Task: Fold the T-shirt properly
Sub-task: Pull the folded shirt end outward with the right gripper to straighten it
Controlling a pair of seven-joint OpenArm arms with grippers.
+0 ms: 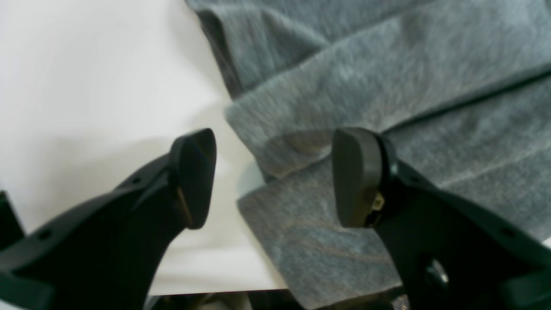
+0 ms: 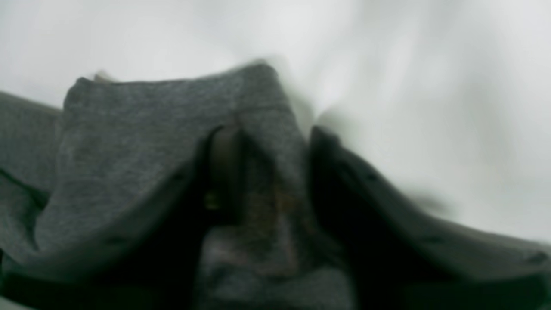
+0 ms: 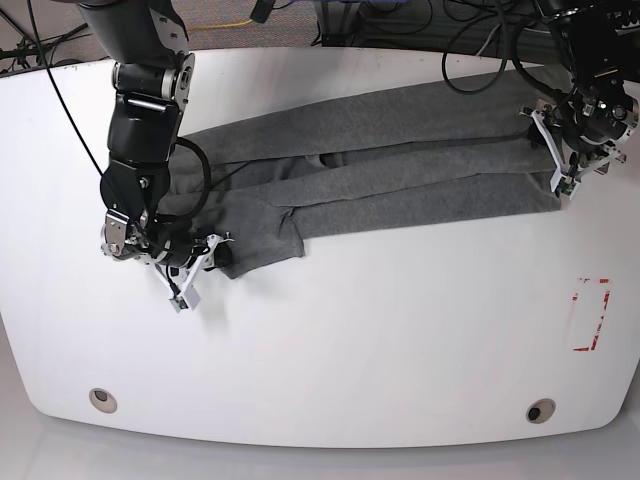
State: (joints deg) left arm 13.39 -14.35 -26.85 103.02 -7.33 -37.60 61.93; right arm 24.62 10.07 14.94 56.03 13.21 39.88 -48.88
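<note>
Although the wrinkly heather-grey cotton T-shirt (image 3: pixel 380 160) had been folded into a long band, crosswise folds remained; the right gripper (image 2: pixel 267 172) was closing on its end, the left gripper (image 1: pixel 273 176) spread.

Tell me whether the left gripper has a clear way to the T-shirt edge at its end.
Probably yes. The left gripper stands open right over the T-shirt edge, one finger above cloth, the other above bare table; nothing lies between.
</note>
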